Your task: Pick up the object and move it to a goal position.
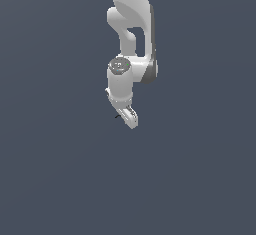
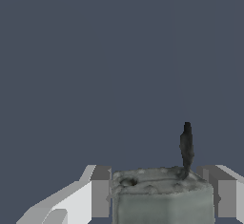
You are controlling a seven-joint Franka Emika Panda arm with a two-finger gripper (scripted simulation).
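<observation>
Since the object (image 2: 162,197) is seen in the wrist view seated squarely between the two fingers (image 2: 100,192), touching both, the gripper (image 1: 128,117) is judged clamped on it, with the thin dark stub (image 2: 186,144) rising from the object's top. Grip is best held constant during transport. No goal marker is visible, so clearance is kept around the stub.
</observation>
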